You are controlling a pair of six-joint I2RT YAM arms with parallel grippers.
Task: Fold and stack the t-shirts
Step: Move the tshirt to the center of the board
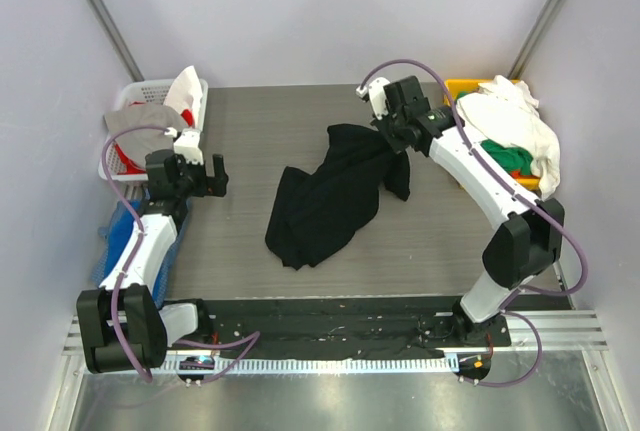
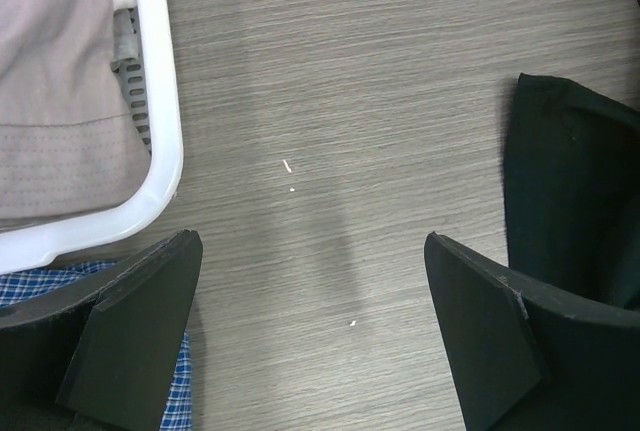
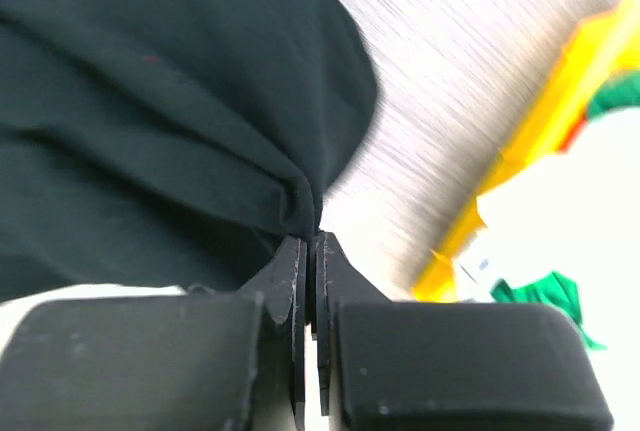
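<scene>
No text, label, brand, number or sign is legible in any of the three views. The black t-shirt (image 1: 325, 201), the white basket (image 1: 150, 84) and the yellow bin (image 1: 462, 86) show plain surfaces only.

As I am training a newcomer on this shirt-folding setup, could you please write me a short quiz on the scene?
1. True or false: the left gripper is closed on the black t-shirt.
2. Where does the pile of white and green shirts lie? A) in the yellow bin on the right; B) under the black t-shirt; C) in the left gripper.
3. What is the right gripper pinching?

Key: 1 false, it stands open over bare table; 2 A; 3 the black t-shirt, a fold of it caught between the shut fingers.
</scene>
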